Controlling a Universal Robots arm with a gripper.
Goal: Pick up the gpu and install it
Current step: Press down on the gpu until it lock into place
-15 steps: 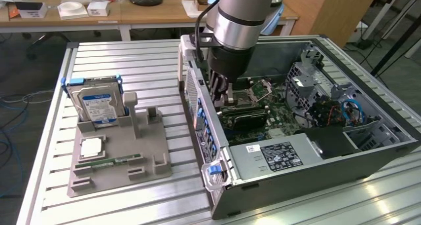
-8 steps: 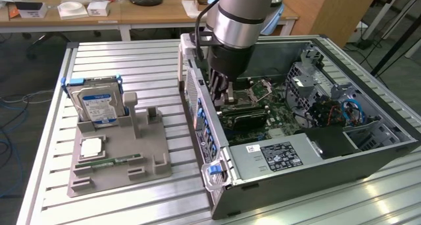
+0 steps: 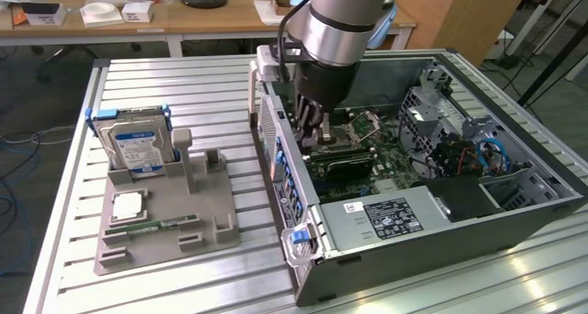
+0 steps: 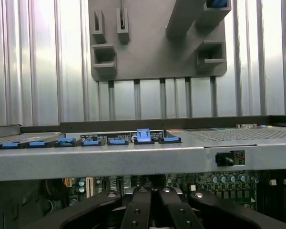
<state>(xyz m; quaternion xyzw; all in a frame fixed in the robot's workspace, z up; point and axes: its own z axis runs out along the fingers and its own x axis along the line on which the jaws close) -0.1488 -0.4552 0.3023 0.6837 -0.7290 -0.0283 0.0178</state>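
One gripper (image 3: 323, 136), clenched, is lowered inside the open computer case (image 3: 514, 211), over the motherboard. The gpu (image 3: 335, 164) appears seated flat there beneath it; whether fully installed cannot be confirmed.

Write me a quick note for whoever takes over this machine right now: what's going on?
Gripper: shut, reaching down inside the open computer case, over the motherboard.
Gpu: seems to be the dark card directly under the gripper; whether it is gripped cannot be told.
Done: gpu is in the case, not on the grey holder tray.
Left: seating unconfirmed; gripper not yet clear of the case.
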